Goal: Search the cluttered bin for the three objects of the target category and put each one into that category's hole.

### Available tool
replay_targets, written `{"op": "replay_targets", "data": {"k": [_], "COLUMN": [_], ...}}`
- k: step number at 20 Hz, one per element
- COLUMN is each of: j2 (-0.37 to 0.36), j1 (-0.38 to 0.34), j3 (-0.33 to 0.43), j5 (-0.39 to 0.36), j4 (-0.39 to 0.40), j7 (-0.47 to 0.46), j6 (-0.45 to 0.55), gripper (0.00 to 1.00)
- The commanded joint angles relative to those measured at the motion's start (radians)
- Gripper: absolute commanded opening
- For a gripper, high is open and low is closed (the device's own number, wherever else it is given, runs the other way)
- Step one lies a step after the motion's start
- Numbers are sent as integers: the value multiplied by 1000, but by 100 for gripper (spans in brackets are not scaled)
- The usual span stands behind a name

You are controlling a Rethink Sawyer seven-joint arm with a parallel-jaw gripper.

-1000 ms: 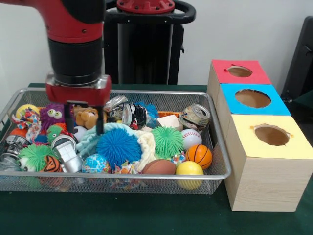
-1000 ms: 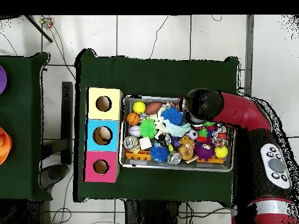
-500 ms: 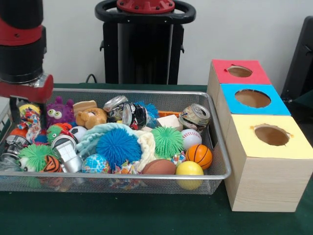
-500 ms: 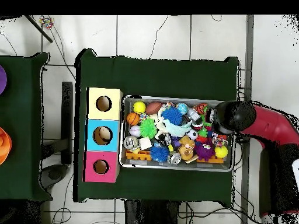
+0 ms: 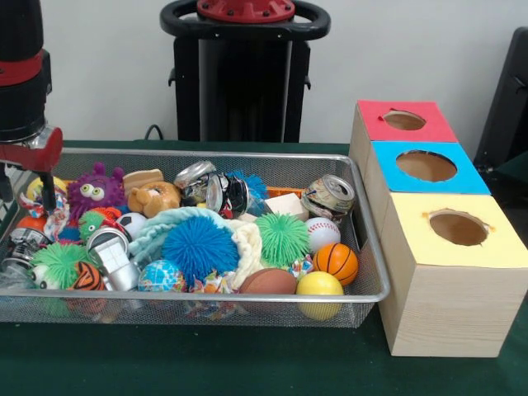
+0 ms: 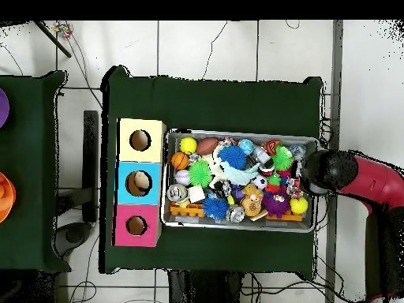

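Note:
The wire mesh bin (image 5: 247, 155) is full of toys and cans; it also shows in the overhead view (image 6: 237, 132). My gripper (image 5: 26, 198) is open and empty, at the bin's left end in the front view. One finger (image 5: 49, 191) hangs just above a white rope bundle (image 5: 51, 211) flecked red and blue. A second flecked bundle (image 5: 211, 284) lies at the front wall, partly buried. A third (image 5: 302, 266) shows beside the basketball. The yellow box's hole (image 5: 458, 227) is at the right, empty; it also shows in the overhead view (image 6: 140, 140). In the overhead view the arm (image 6: 330, 170) hides the gripper.
Blue-topped (image 5: 426, 166) and red-topped (image 5: 404, 120) boxes stand behind the yellow one. Spiky balls (image 5: 199, 247), crushed cans (image 5: 328, 196), a cream knitted cloth (image 5: 245, 246), a purple monster (image 5: 95, 191) and small sports balls crowd the bin. The pedestal (image 5: 244, 74) stands behind.
The arm has swung from over the bin's middle to its left end in the front view, rightward in the overhead view. The gripper stayed open and empty.

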Motion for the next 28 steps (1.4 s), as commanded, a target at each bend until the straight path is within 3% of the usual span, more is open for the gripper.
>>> {"op": "replay_targets", "data": {"k": [1, 11, 22, 28], "j2": [32, 35, 46, 70], "j1": [-17, -75, -101, -128], "j3": [123, 173, 151, 164], "j5": [-67, -74, -234, -279], "j4": [113, 154, 160, 170], "j7": [-312, -360, -398, -404], "j6": [59, 104, 60, 31], "gripper": [100, 100, 100, 100]}}
